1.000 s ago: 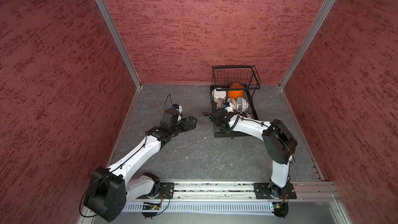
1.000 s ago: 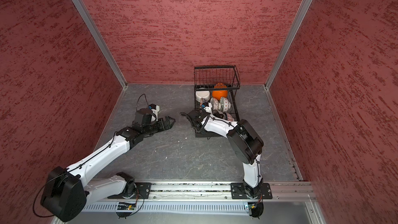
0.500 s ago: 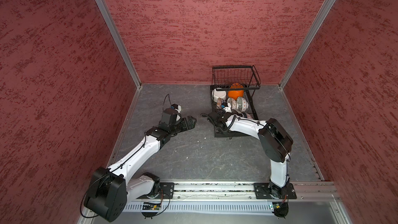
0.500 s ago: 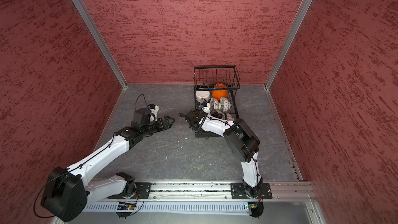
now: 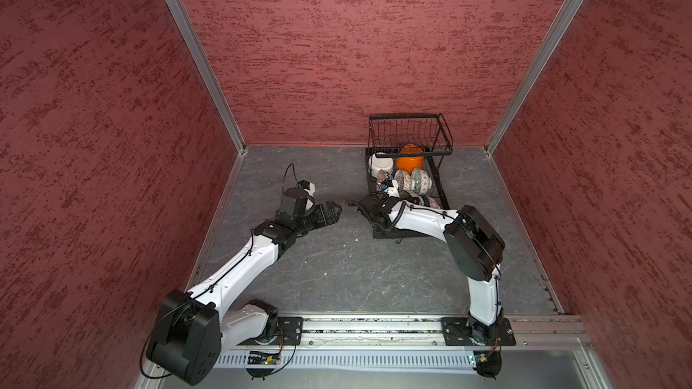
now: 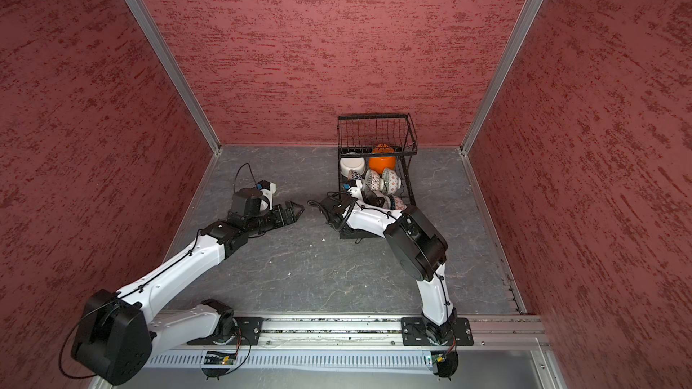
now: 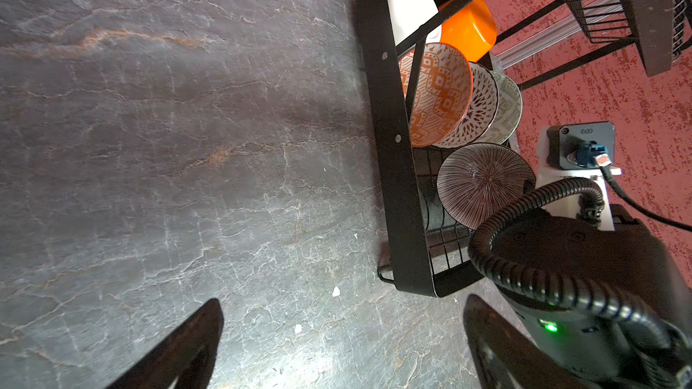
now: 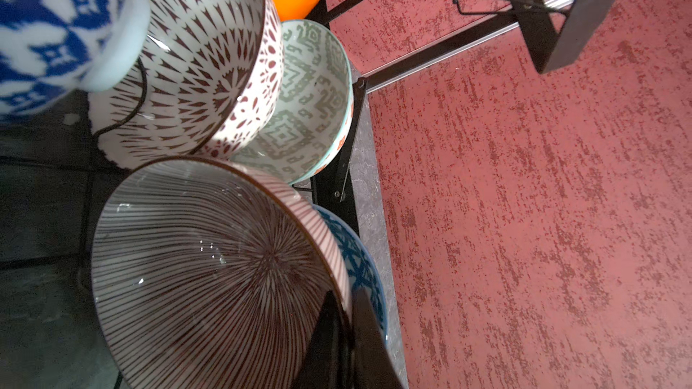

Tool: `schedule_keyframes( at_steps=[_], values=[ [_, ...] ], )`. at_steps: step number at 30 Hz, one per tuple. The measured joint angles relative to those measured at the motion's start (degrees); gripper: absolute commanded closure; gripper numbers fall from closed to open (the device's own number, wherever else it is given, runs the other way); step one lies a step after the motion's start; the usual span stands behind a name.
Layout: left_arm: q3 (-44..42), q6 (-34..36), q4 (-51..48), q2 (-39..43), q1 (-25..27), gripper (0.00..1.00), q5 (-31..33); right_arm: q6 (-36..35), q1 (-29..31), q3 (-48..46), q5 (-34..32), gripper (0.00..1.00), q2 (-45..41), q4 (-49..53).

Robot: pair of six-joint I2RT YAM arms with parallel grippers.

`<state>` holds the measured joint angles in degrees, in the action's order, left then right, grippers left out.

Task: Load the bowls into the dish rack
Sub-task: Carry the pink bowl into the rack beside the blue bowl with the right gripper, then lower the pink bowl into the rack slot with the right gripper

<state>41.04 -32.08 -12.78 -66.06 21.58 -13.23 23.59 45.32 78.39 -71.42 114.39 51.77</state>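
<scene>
- Currently the right gripper (image 8: 345, 295) cannot be seen in either top view: its own wrist and camera cover it, above the near half of the rack (image 7: 391, 181).
- A blue bowl (image 8: 361, 267) shows only as a sliver behind the striped bowl (image 8: 209, 275). A blue-and-white bowl (image 8: 45, 31) is blurred and cut off at the frame edge.
- Whether the striped bowl rests on the rack wires cannot be told.
- Right gripper: fingers pinched tight on the striped bowl's rim, one finger inside and one outside. The bowl stands on edge inside the rack, just nearer than three nested patterned bowls (image 7: 438, 95).
- Left gripper (image 5: 331, 211): jaws spread fully, holding nothing. It hangs above the table (image 5: 337, 267), just left of the rack's near corner and close to the right wrist.
- White bowl (image 5: 382, 166) and orange bowl (image 5: 410, 162) sit at the rack's far end, partly under the upper basket (image 5: 410, 130).
- Free room: bare wire slots (image 7: 445, 248) at the rack's near end, and open table left of and in front of the rack. The rack's far end is near the back wall.
</scene>
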Motion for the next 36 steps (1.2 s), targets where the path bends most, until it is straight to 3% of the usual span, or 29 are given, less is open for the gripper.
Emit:
schedule_keyframes(
  at_steps=[8,16,26,36],
  values=[
    [-0.28,0.0,-0.09,0.0,-0.44,0.0,0.28,0.2,2.05,3.17,-0.39,1.0,2.82,0.35],
    [-0.87,0.0,-0.33,-0.33,-0.81,0.0,0.46,5.99,2.6,4.5,-1.09,1.0,4.11,2.51],
    [-0.87,0.0,0.24,-0.33,-0.79,0.0,-0.28,17.46,2.6,5.77,-1.86,1.0,4.87,16.2],
    [-0.87,0.02,0.9,-0.72,-0.98,0.01,-1.16,19.3,2.49,5.77,-1.95,1.0,4.87,19.91]
  ],
)
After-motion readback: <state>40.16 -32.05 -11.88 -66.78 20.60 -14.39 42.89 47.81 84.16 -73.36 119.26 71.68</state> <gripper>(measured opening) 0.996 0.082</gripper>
